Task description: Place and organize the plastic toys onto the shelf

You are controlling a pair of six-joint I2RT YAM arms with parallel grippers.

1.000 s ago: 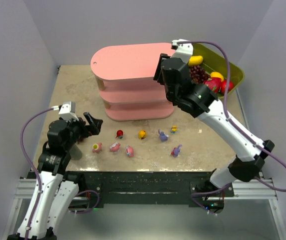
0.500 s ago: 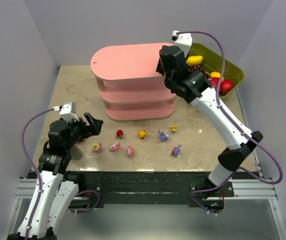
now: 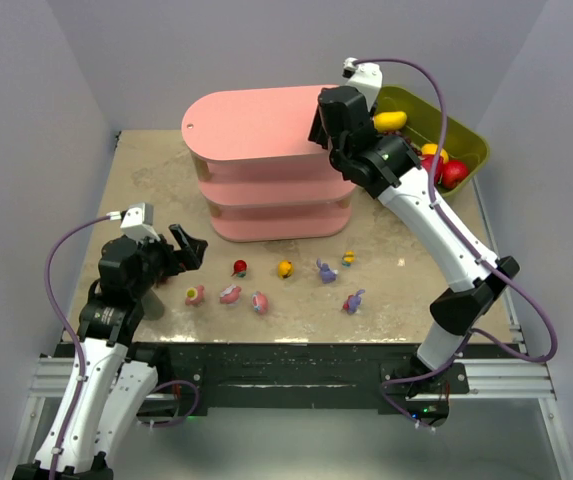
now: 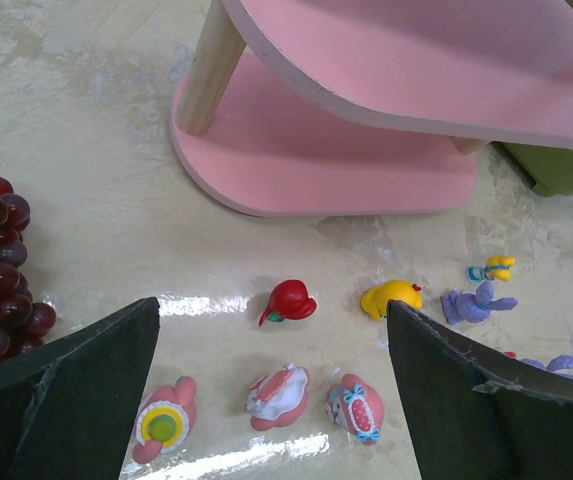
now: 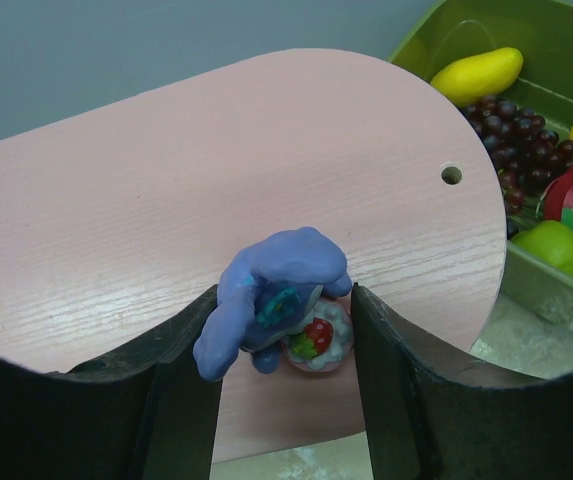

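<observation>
Purple-blue long-eared plastic bunny toy is clamped, tilted, in the half-open right pincer, just over the edge of the top board of the pink three-tier shelf; released there, it may topple off. Right arm stretches high, wrist bent down. Left pincer hangs wide open, empty, above the desk.

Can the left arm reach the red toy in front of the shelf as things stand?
Probably yes: the left gripper is open and empty, and the red toy lies by itself on the table just ahead of it, nothing between.
</observation>
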